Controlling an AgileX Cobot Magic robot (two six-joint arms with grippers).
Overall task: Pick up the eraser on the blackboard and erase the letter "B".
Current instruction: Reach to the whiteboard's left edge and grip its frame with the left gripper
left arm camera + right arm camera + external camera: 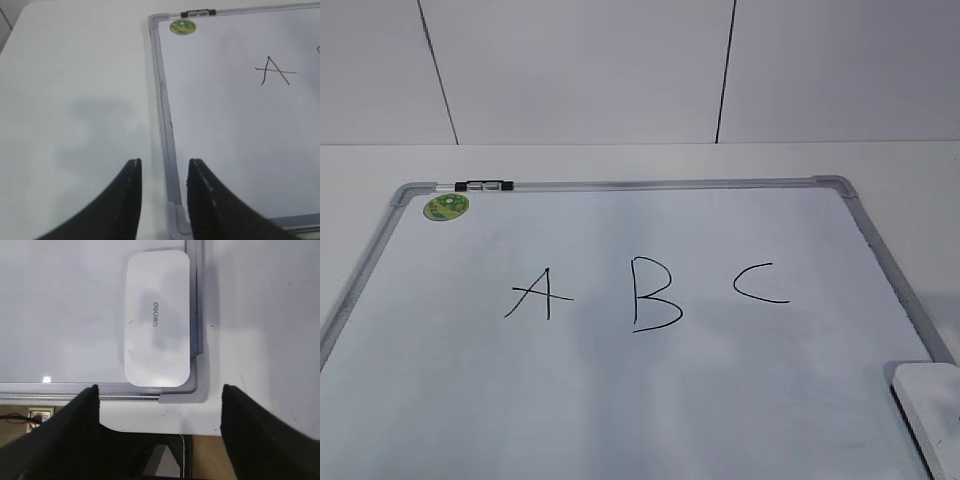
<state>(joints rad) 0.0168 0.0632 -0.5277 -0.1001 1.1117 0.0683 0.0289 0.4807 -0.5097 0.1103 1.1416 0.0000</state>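
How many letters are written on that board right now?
3, in a row across the middle of the blackboard: the A on the left, the letter "B" in the centre, the C on the right. The near edge is cut off, so more could be hidden.

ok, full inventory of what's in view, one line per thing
table: 1, white, under everything
blackboard: 1, white with grey frame, flat on table
letter "A": 1, black, left on board
letter "B": 1, black, middle
letter "C": 1, black, right
sticker: 1, green, far-left corner
clip: 1, black-silver, far frame edge
eraser: 1, white, near-right corner of board
left gripper: 1, black, open, over near-left frame corner
right gripper: 1, black, open, near eraser
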